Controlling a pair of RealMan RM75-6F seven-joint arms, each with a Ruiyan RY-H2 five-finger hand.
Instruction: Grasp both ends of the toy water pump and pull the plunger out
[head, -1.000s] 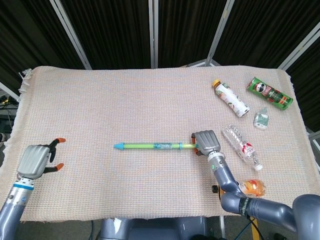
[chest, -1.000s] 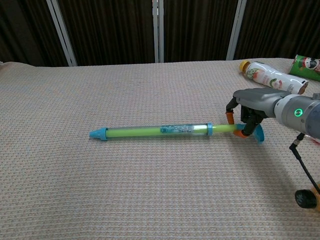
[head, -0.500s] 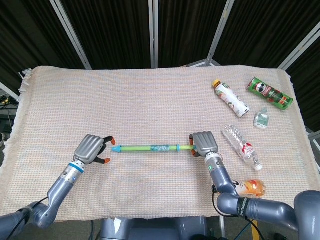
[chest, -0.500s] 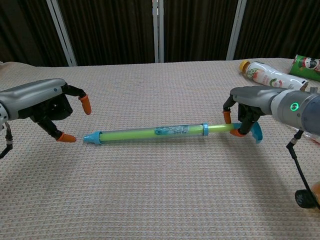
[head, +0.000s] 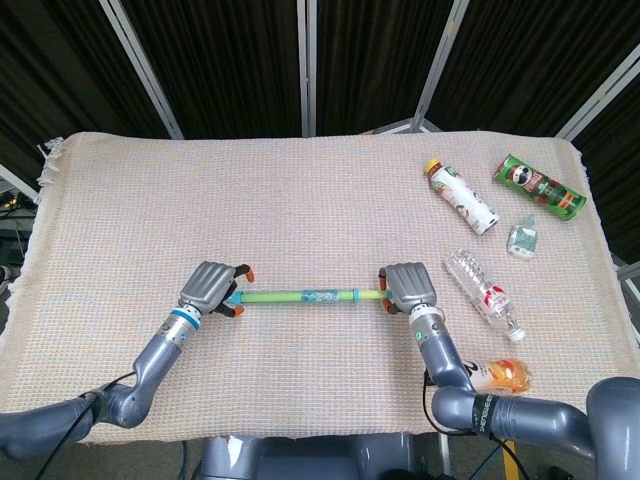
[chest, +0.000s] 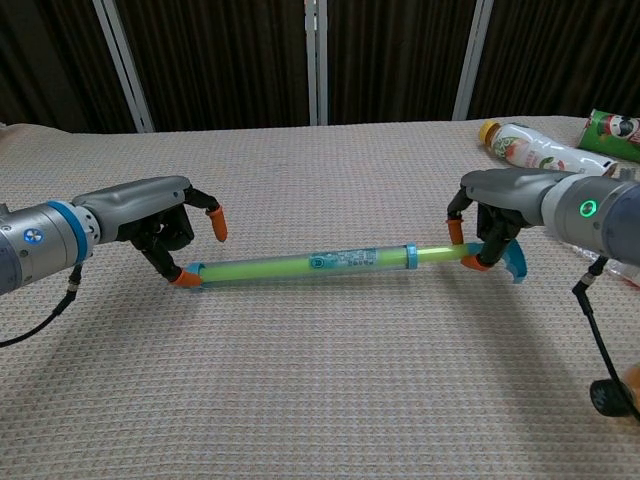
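The left hand (chest: 165, 228) is grey metal with dark fingers and orange fingertips (chest: 217, 222). A bright blue ring sits at its wrist, and a thin black cable hangs below the arm. The right hand (chest: 493, 222) looks the same, with a small green light glowing on its wrist.

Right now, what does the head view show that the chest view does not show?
Only the head view shows the whole table, the whole clear plastic bottle and the whole small bottle. Both views show the left hand's fingertips at the pump's nozzle end. Both show the toy water pump, the left hand, the right hand, the white bottle and the green can.
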